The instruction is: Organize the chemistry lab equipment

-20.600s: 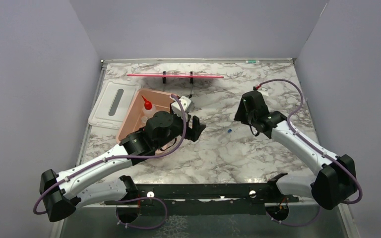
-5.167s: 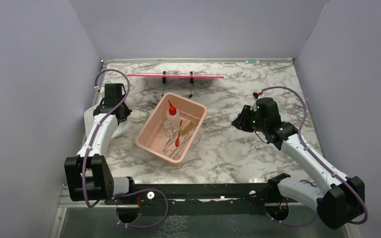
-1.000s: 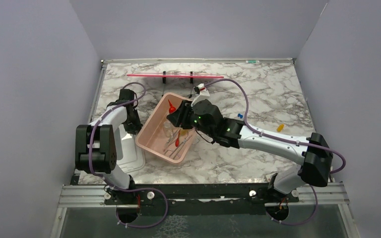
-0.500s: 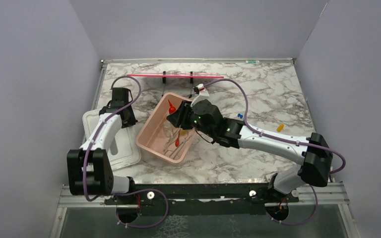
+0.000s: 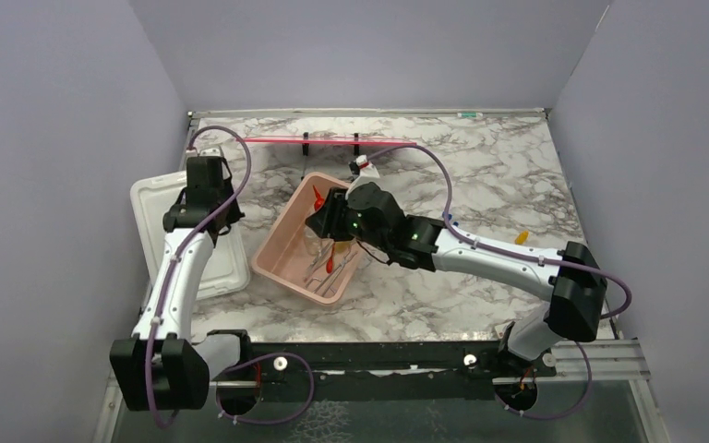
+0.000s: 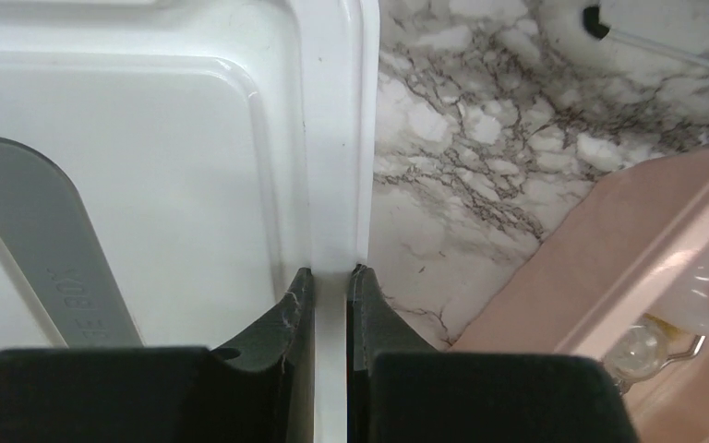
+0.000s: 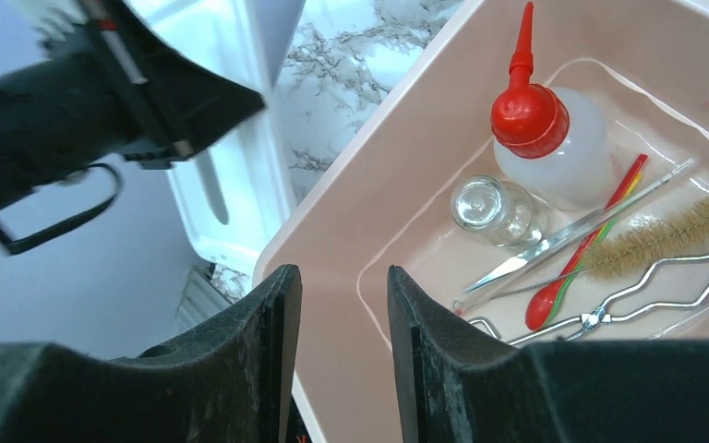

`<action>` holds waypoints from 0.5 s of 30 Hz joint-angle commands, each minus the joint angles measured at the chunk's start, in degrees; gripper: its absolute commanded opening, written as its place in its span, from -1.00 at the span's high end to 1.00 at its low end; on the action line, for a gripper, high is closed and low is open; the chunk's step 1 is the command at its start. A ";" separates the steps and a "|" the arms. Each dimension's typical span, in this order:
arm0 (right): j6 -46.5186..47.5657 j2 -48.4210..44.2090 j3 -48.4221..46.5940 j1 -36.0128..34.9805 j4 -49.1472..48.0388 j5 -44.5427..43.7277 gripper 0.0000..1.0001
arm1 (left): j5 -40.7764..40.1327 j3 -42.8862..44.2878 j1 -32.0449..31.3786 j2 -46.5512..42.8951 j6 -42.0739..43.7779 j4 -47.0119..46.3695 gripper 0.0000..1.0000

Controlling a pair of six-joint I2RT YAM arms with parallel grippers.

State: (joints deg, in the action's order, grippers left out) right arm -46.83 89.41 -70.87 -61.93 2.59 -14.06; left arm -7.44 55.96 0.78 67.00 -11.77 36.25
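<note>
Placement of the white lid (image 6: 148,138) onto the pink tub (image 7: 397,157) looked like the step in hand. The left gripper (image 6: 330,281) was clenched on the lid's raised edge, 1 finger on each face of the rim. In the top view the lid hung to the left of the tub, near it but not over it. The right gripper (image 7: 343,277) hovered above the tub, part open.

Inside the tub lay the squeeze bottle (image 7: 554,148), the glass vial (image 7: 485,205), the brush (image 7: 674,235) and the metal tongs (image 7: 628,297). A small yellow item (image 5: 520,237) sat on the counter (image 5: 480,175), well apart from the tub on its right.

To do this well, the lid should probably travel level and be turned to match the tub, which lay skewed on the counter. The thin edge pinch could let the lid swing, so a slow carry seemed wise. The right gripper above the tub would need to leave before the lid seated. The bottle's red nozzle might foul the lid; its height against the rim was unclear.
</note>
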 commanded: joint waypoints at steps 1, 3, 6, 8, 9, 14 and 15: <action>1.73 1.62 -2.79 -0.37 0.97 1.32 0.13 | -4.60 6.01 0.37 -7.76 1.87 3.47 0.99; 1.74 1.76 -3.02 -0.36 0.97 1.58 0.13 | -4.23 8.31 0.33 -9.48 1.80 5.06 1.00; 1.86 1.33 -3.20 -0.38 0.92 1.28 0.13 | -1.70 11.56 0.31 -11.25 2.24 7.48 1.00; 2.23 0.63 -3.29 -0.33 1.12 0.56 0.13 | 0.72 13.53 0.29 -11.99 2.43 8.86 1.00; 2.38 0.16 -3.35 -0.33 1.35 -0.13 0.13 | 2.50 14.46 0.28 -12.27 2.59 9.47 1.00; 4.31 -2.80 -3.18 -0.25 3.07 -4.83 0.13 | 13.97 17.82 -0.44 -12.64 1.96 11.58 1.00; 4.64 -3.39 -3.19 -0.21 3.69 -6.02 0.13 | 15.50 18.34 -0.57 -12.52 1.33 11.83 0.99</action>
State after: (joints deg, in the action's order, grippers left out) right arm -44.53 89.86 -72.12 -61.93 3.88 -14.83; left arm -2.57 71.20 0.75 54.94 -10.46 45.56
